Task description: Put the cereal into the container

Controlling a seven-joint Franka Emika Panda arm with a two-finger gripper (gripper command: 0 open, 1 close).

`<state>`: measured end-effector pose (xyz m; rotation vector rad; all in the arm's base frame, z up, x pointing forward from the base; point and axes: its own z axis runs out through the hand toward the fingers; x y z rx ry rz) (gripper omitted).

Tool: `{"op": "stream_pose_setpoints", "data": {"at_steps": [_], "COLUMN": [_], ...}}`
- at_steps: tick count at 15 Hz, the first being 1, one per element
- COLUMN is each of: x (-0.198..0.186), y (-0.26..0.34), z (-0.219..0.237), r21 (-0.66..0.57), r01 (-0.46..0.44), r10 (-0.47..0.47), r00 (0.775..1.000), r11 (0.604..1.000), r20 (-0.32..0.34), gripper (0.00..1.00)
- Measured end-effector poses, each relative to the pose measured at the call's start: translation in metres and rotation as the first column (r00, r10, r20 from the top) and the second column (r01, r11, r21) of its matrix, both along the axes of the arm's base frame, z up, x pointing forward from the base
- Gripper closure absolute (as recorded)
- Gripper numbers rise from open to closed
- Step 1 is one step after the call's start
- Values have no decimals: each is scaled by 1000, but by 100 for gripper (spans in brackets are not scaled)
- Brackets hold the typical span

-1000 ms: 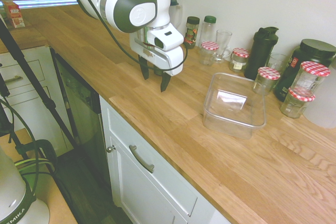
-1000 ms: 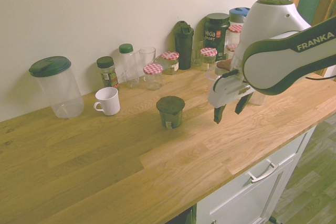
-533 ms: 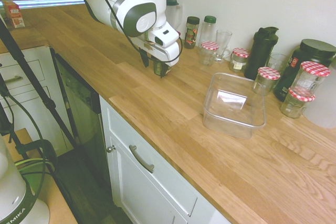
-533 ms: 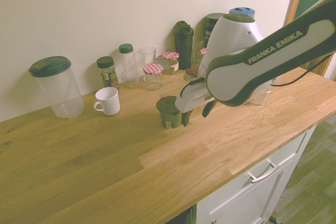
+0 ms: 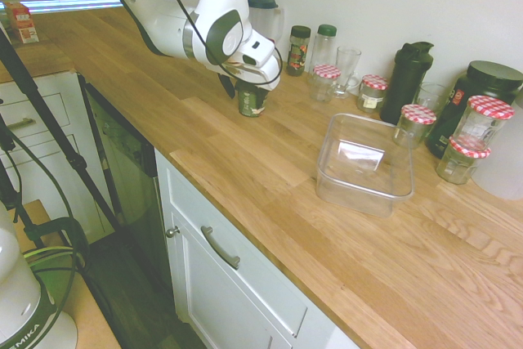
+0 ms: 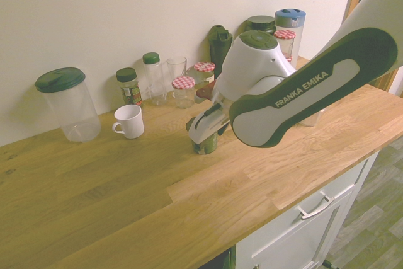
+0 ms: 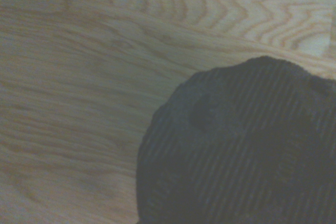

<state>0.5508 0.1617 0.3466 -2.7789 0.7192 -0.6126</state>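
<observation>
Directly under the spread hand [image 5: 243, 94], the cereal cup [image 5: 251, 105] looks light and stiff-sided, best gripped gently below its flimsy-looking lid [image 7: 236, 145].

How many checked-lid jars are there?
5: one jar and another flanking the glass mug, a third beside the tub, two near the black canister. Others could be hidden.

Glossy clear plastic container [image 5: 365, 161]; smooth wood counter [image 5: 270, 194]; matt-looking cereal lid [image 7: 241, 145].

White robot arm [image 5: 221, 26] over green cup [image 5: 251, 99] on wooden counter [image 5: 245, 177], clear tub [image 5: 365, 166] well apart, jars [image 5: 415, 124] near wall
</observation>
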Motion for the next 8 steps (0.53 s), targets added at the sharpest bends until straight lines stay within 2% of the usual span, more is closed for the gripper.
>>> {"op": "stream_pose_setpoints", "data": {"at_steps": [7, 8], "x": [11, 12], "y": [1, 2], "z": [-6, -5], "r21": [-8, -5], "r01": [3, 2], "r10": [-3, -2], "r00": [998, 998], "r11": [1000, 1000], "r20": [56, 60], "gripper": [0, 100]}}
